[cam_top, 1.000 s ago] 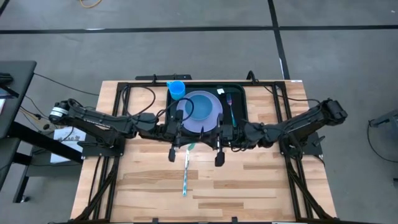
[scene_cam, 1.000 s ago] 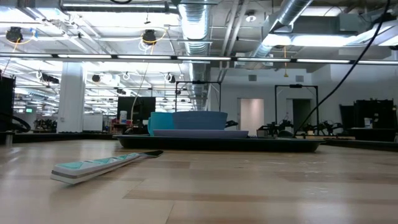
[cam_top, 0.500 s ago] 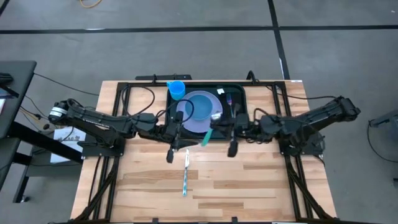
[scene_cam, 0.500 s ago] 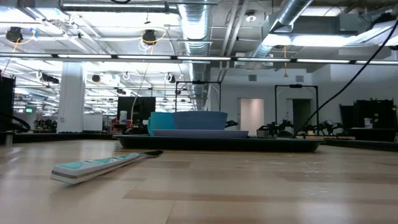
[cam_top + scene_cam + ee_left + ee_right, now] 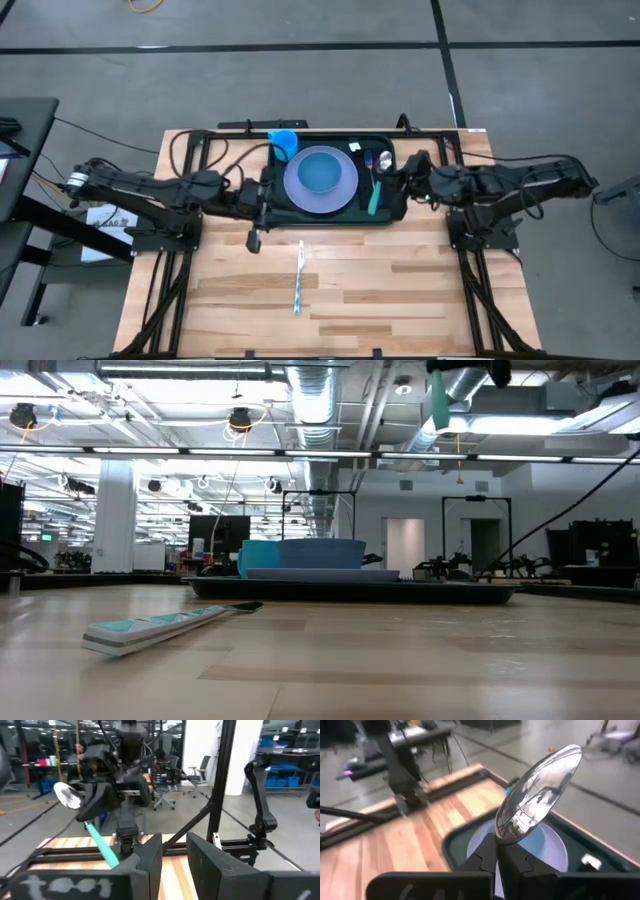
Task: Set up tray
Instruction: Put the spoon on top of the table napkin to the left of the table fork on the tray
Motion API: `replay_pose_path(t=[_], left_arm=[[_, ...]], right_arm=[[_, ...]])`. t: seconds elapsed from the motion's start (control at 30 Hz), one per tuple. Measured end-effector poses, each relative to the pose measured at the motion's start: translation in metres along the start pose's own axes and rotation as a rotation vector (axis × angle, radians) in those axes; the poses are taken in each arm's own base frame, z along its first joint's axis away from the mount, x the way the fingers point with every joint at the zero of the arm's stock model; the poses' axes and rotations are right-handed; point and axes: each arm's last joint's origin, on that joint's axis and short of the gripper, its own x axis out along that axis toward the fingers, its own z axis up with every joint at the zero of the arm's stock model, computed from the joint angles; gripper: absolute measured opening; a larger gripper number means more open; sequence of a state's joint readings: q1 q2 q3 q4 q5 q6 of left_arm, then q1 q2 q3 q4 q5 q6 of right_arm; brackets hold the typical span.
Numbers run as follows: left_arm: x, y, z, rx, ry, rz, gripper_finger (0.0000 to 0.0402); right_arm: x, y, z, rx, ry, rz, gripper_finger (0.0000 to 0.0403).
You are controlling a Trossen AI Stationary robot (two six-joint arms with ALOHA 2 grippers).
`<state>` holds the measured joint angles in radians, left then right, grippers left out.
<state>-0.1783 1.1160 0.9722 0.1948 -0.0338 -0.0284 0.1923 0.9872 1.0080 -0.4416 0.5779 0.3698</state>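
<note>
- Counter (image 5: pixel 400 290): wooden; teal-handled utensil (image 5: pixel 298 278) lying loose at centre.
- Tray (image 5: pixel 392 212): far middle, carrying plate, bowl, cup.
- Right gripper (image 5: pixel 385 180): jaws pinching spoon (image 5: pixel 540 790) above tray; placing step, lowering beside plate next.
- Left gripper (image 5: pixel 253 240): jaws state unclear, near tray's corner.

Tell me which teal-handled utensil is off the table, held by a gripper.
The spoon, gripped by the right gripper above the tray. The other teal-handled utensil lies flat on the table, outside the tray.

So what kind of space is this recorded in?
Likely a large robotics lab or workshop: exposed ceiling ducts, an office chair and other workstations beyond the wooden table. The right gripper holds a spoon.
</note>
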Motion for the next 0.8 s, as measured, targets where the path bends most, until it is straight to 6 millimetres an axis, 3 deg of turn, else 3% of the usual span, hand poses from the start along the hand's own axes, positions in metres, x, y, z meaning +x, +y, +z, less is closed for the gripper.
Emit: replay_pose_path(t=[0.2, 0.47, 0.6, 0.8], left_arm=[[-0.023, 0.002, 0.013, 0.006, -0.011, 0.06, 0.0078], [-0.04, 0.004, 0.017, 0.009, 0.028, 0.093, 0.0078], [-0.042, 0.004, 0.015, 0.01, 0.048, 0.093, 0.0078], [-0.042, 0.004, 0.015, 0.01, 0.047, 0.093, 0.0078]], right_arm=[[0.007, -0.02, 0.002, 0.012, 0.07, 0.028, 0.0001], [0.025, -0.042, 0.009, 0.001, -0.013, 0.151, 0.0001], [0.033, -0.057, 0.0, 0.014, -0.098, 0.27, 0.0], [0.04, -0.091, -0.034, 0.036, -0.165, 0.317, 0.0]])
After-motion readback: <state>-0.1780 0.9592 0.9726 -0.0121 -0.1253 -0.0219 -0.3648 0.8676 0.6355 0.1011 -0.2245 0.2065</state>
